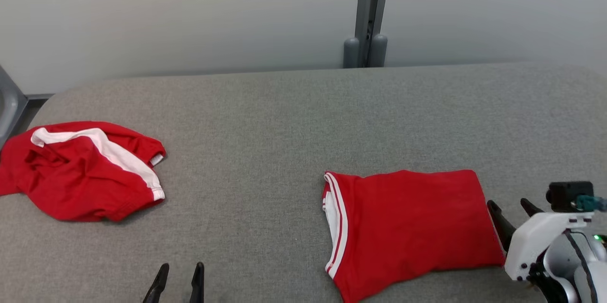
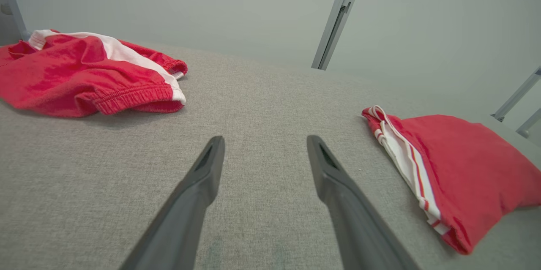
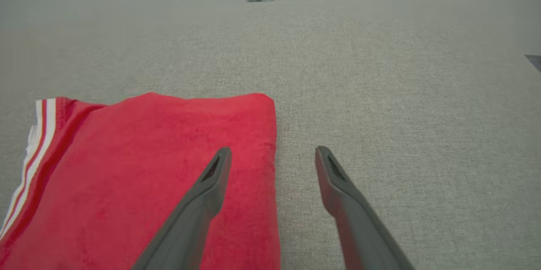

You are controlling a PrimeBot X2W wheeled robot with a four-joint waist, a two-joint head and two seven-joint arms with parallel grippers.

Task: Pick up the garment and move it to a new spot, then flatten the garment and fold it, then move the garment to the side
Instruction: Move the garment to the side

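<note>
Surface: a grey fabric-covered table (image 1: 284,127) is seen across all three views, backed by a pale wall (image 1: 189,9).
Folded red garment (image 1: 412,227): laid flat on the table right of centre in the head view, as a rough rectangle, close to the near edge. It is also seen at the right of the left wrist view (image 2: 465,168) and at the lower left of the right wrist view (image 3: 148,168).
Striped trim (image 1: 337,222): white and red bands are noted along the folded garment's left edge.
Crumpled red garment (image 1: 80,175): left bunched at the table's far left, well apart from the folded one. A broad white band (image 1: 109,149) is carried across its top, and a gathered elastic hem is shown in the left wrist view (image 2: 84,75).
Left gripper (image 1: 181,267): found at the lower left of the head view with jaws spread wide and nothing held. In its own view (image 2: 265,141) bare table is seen between the fingers, with both garments off to the sides.
Right gripper (image 1: 507,203): placed just beside the folded garment's right edge, jaws spread wide, nothing held. In its own view (image 3: 272,151) the left finger is seen over the garment's right margin and the right finger over bare table. Contact with the cloth is not made.
Grey post (image 1: 370,9): stood upright against the wall behind the table's far edge.
</note>
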